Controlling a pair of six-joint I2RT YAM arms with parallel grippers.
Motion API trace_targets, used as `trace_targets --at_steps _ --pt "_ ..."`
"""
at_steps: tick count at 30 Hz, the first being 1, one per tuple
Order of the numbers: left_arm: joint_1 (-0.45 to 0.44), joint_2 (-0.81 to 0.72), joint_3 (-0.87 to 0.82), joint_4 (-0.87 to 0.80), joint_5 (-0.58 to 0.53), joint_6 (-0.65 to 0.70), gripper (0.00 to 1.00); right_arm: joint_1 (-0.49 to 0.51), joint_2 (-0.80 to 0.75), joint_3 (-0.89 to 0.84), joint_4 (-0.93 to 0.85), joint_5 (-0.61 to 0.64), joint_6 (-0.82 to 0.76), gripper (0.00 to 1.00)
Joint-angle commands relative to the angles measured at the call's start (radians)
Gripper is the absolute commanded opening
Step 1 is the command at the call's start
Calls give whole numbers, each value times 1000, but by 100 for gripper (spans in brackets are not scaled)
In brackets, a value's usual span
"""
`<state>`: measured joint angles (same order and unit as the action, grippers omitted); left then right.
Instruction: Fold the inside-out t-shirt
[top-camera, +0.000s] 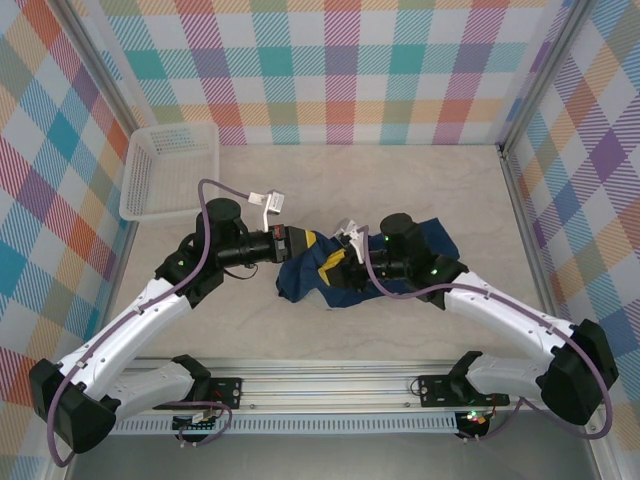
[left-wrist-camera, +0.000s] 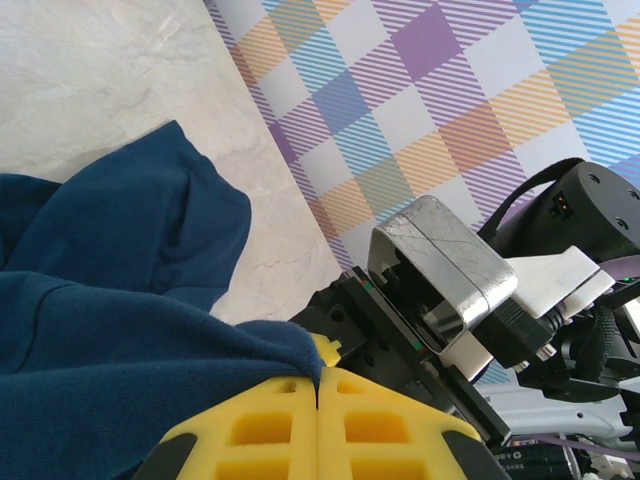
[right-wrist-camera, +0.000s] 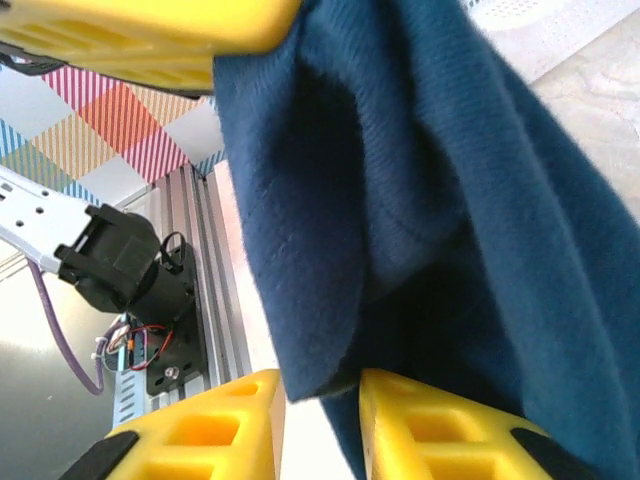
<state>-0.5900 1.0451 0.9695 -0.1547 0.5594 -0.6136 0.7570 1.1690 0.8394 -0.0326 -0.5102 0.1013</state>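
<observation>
Left hand (left-wrist-camera: 318, 375) is clamped shut on an edge of the inside-out t-shirt (top-camera: 440, 238). Right hand (right-wrist-camera: 322, 385) is set slightly open, with a cloth fold hanging in its gap, not seen pinched. The t-shirt is bunched mid-tabletop (top-camera: 400, 180), its bulk lying frame-right of both hands. The right arm is judged nearer.

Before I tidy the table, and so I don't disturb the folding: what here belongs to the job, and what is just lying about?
Job:
inside-out t-shirt
left end effector
right end effector

Lying about:
white basket
</observation>
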Motion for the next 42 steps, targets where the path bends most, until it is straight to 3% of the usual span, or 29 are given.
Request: trace_targets --at_steps 1,8,11,16,19,22,26,31,38,42 --pt "13 -22 -9 33 0 -2 0 4 0 29 76 -17 17 21" --pt "14 -16 -17 38 -8 6 0 4 -20 23 90 -20 32 0" --pt "15 -14 -15 5 -56 28 0 1 -49 37 67 -36 46 0" --pt "15 -19 -5 -114 -277 128 0 -18 -86 70 111 -121 150 0" --pt "15 -36 -12 -170 -328 178 12 -18 -56 76 209 -151 252 0" --pt "15 -83 -35 -173 -339 205 30 -18 -11 86 276 -145 340 0" --pt "14 -184 -89 -163 -336 239 44 -18 25 98 329 -97 418 0" --pt "-5 -261 -187 -51 -210 270 60 -18 55 126 333 -61 483 0" --pt "-54 -167 -160 2 -195 371 63 -18 72 139 330 -69 515 0" --pt "-65 -77 -108 61 -153 377 57 -18 68 134 317 -65 517 0"
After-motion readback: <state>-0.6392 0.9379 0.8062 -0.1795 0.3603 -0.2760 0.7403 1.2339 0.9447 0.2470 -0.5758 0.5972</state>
